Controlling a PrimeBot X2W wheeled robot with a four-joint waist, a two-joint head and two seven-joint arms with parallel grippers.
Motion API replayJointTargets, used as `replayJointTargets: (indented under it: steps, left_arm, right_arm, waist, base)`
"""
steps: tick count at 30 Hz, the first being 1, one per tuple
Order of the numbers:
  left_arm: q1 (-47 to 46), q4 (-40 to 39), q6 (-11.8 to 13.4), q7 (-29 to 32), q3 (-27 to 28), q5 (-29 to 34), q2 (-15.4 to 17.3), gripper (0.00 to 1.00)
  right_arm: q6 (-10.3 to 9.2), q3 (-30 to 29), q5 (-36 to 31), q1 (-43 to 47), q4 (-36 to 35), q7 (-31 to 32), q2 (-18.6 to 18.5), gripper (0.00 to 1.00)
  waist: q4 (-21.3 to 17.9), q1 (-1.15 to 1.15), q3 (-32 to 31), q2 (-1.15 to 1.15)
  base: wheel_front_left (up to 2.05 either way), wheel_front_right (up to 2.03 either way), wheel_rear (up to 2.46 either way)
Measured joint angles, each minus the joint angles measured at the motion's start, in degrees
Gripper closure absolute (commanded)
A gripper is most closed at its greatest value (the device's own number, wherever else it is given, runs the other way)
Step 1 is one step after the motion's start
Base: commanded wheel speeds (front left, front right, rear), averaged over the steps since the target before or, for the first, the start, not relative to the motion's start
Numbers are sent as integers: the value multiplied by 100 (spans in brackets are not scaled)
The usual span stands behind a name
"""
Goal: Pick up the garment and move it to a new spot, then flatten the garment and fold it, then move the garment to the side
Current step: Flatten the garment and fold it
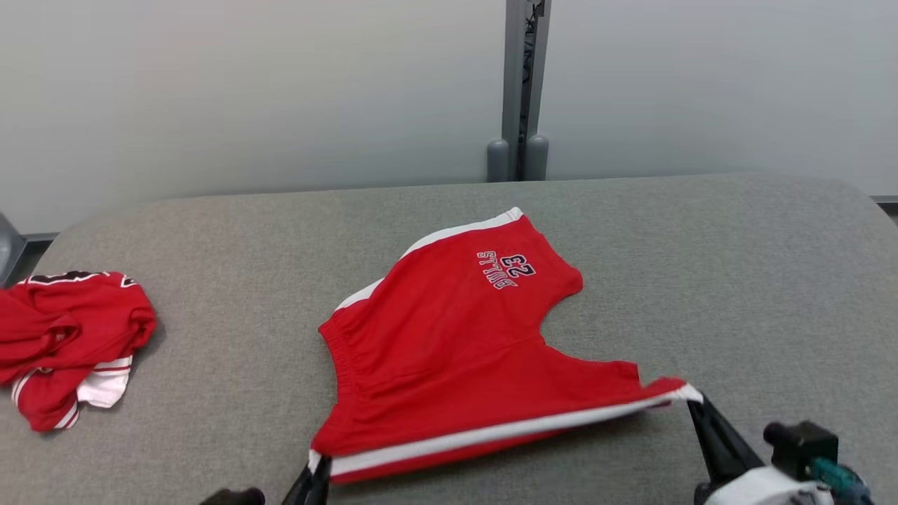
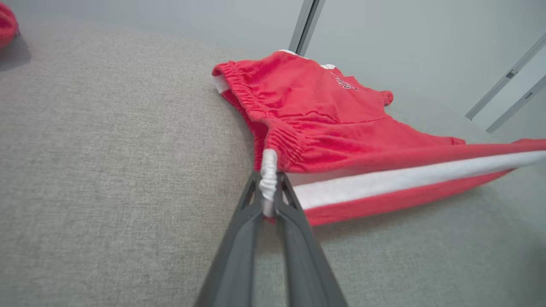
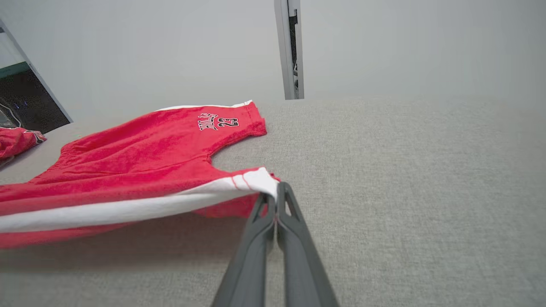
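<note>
The garment is a pair of red shorts [image 1: 456,351] with white side stripes and "23" lettering, spread on the grey table. Its near side edge is lifted and stretched taut between my two grippers. My left gripper [image 1: 317,468] is shut on the white waistband corner [image 2: 268,170] at the lower left. My right gripper [image 1: 694,401] is shut on the white stripe at the leg-hem corner [image 3: 262,179]. The far leg with the lettering [image 3: 218,122] lies flat on the table.
A second red and white garment [image 1: 66,340] lies crumpled at the table's left edge. The grey fabric table [image 1: 736,280] stretches wide to the right. A grey post [image 1: 520,91] stands against the pale wall behind the table.
</note>
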Motion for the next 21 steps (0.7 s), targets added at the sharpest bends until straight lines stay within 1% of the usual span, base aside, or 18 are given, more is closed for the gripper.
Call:
replayJointTargets:
  steps: [5, 10, 11, 12, 17, 21]
  left_arm:
    - [-627, -319, -43, -1, -158, -305, 14, 100]
    - [-1625, -147, -62, -1, -522, -535, 10, 100]
    - [-1809, -71, -62, 0, -546, -670, 8, 100]
    - [-1989, -3, -41, 0, -568, -758, 10, 100]
    - [-2786, 232, 254, 0, -614, -1074, 13, 100]
    - [-3286, 319, 336, 0, -875, -1284, 12, 100]
  right_arm:
    - [-13, 11, -54, -946, 178, -1, -51, 100]
    - [-15, 40, -178, -2223, 642, -7, -201, 100]
    - [-15, 99, -229, -2466, 766, -7, -226, 100]
    - [-15, 165, -274, -2708, 904, -7, -247, 100]
    - [-14, 392, -414, -3902, 1670, -7, -308, 100]
    - [-15, 486, -512, -4687, 2343, -7, -377, 100]
  waist:
    - [241, 0, 223, 0]
    - [474, 0, 678, 0]
    - [520, 0, 785, 0]
    - [562, 0, 894, 0]
    - [744, 0, 1460, 0]
    - [880, 0, 1897, 0]
  base:
    - [0, 0, 0]
    - [0, 0, 0]
    - [0, 0, 0]
    - [0, 0, 0]
    - [0, 0, 0]
    - [0, 0, 0]
